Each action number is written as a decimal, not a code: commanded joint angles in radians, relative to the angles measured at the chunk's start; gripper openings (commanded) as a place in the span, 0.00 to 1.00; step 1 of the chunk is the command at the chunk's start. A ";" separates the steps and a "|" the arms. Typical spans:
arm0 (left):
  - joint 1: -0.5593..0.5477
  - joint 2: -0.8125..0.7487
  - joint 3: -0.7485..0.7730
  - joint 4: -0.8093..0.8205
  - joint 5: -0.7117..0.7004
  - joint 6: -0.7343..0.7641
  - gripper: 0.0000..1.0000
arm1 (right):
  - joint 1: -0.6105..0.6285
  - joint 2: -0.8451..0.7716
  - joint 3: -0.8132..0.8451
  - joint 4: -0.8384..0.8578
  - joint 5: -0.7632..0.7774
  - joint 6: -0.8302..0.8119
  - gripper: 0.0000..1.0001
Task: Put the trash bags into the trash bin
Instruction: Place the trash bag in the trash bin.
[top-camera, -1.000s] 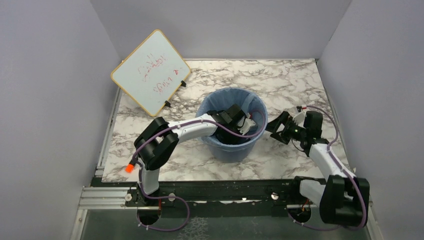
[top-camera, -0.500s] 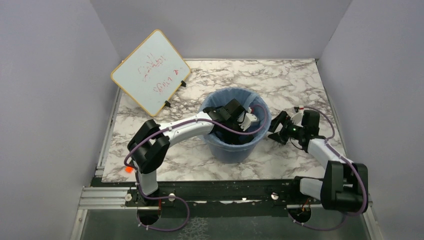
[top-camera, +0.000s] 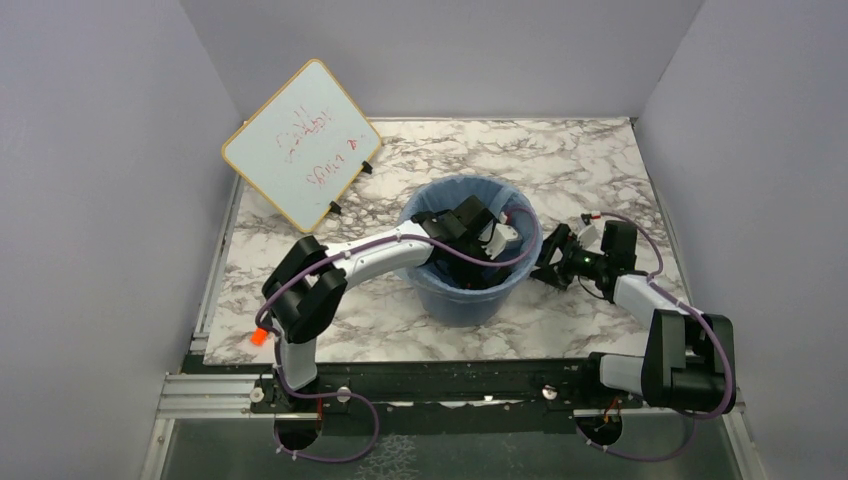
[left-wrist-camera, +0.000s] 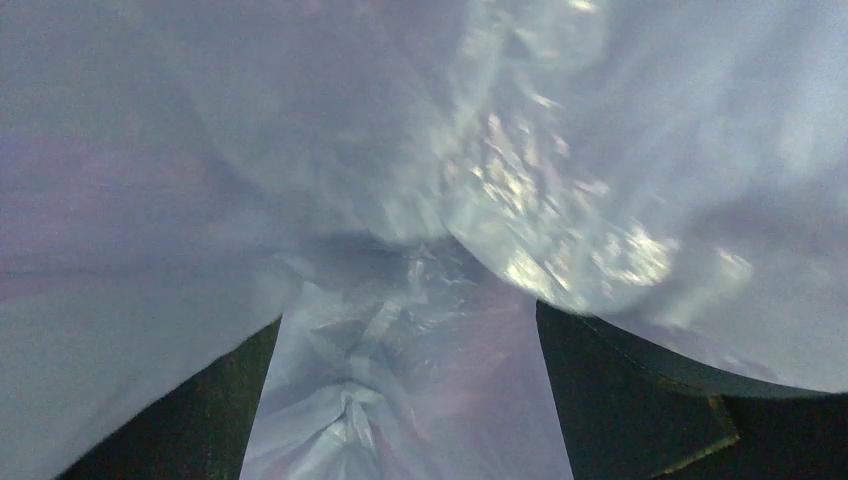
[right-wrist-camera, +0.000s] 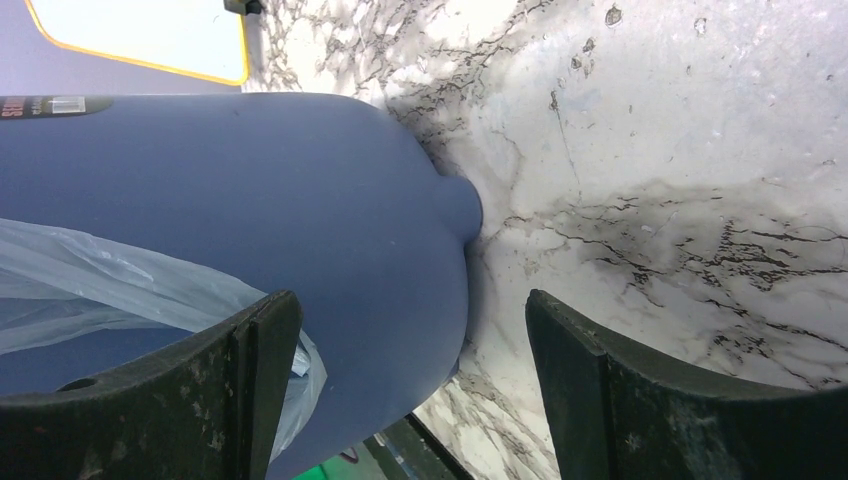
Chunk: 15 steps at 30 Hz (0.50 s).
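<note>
The blue trash bin (top-camera: 462, 300) stands mid-table. The thin light-blue trash bag (top-camera: 448, 187) lines it and drapes over the rim. My left gripper (top-camera: 492, 238) is down inside the bin. In the left wrist view the crinkly bag (left-wrist-camera: 420, 200) fills the frame, and a fold lies between the spread dark fingers (left-wrist-camera: 630, 400) of the left gripper (left-wrist-camera: 400, 420). My right gripper (top-camera: 553, 260) is open just outside the bin's right wall. In the right wrist view the bin wall (right-wrist-camera: 330, 220) sits ahead of the right gripper (right-wrist-camera: 410, 390), with the bag edge (right-wrist-camera: 110, 285) hanging at the left.
A white board with red writing (top-camera: 300, 143) leans at the back left of the marble table (top-camera: 590, 170); its corner shows in the right wrist view (right-wrist-camera: 140, 35). Grey walls close in the left, back and right sides. The black rail runs along the near edge (top-camera: 450, 380).
My left arm has risen a little inside the bin. My right gripper has barely moved and stays open.
</note>
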 joint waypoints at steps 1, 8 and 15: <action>0.003 0.073 -0.009 0.002 -0.001 0.005 0.99 | 0.000 -0.045 0.018 -0.037 -0.018 -0.031 0.88; 0.003 0.115 -0.049 0.019 0.005 0.011 0.99 | 0.001 -0.060 0.026 -0.051 -0.007 -0.020 0.89; 0.003 0.094 -0.061 0.010 0.012 0.032 0.99 | 0.001 -0.074 0.049 -0.077 -0.013 -0.015 0.90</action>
